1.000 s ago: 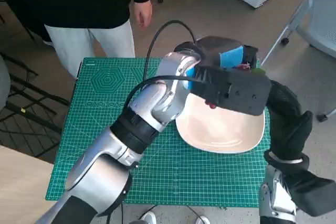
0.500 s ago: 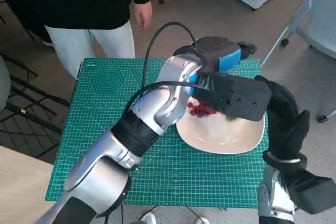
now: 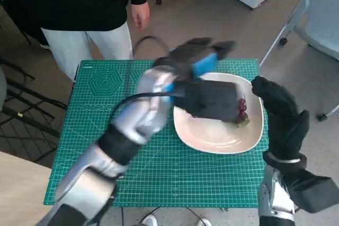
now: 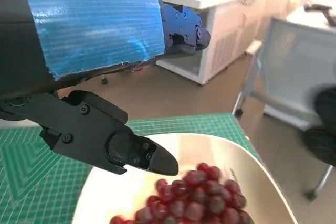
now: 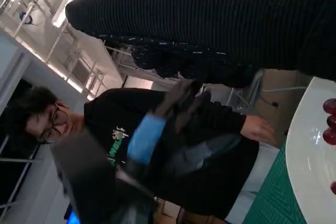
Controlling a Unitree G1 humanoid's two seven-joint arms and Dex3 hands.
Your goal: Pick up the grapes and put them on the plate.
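While the left arm lies blurred across the green mat (image 3: 100, 130) in the head view, the left hand (image 3: 204, 59) hangs over the far rim of the plate (image 3: 212, 138); its fingers look spread and hold nothing. A black box on the wrist covers the middle of the plate, so only a few grapes (image 3: 242, 108) show at the box's right edge, lying on the plate. The right hand (image 3: 280, 109) stands just beside the plate's right rim, off the grapes; whether its fingers are parted I cannot tell. A person (image 3: 79, 3) in a black top and pale trousers stands at the far edge of the surface, cut off by the frame. Chair legs stand on the floor to the right. The mat's printed marks are too small to read.

Seen from the left wrist, the grapes (image 4: 194, 198) lie on the plate (image 4: 262, 171) below the black fingers (image 4: 131, 150), apart from them.

Seen from the right wrist, the glove fills the top; the left hand (image 5: 157, 124) is a blur before the person (image 5: 220, 145), whose chest print is unreadable.
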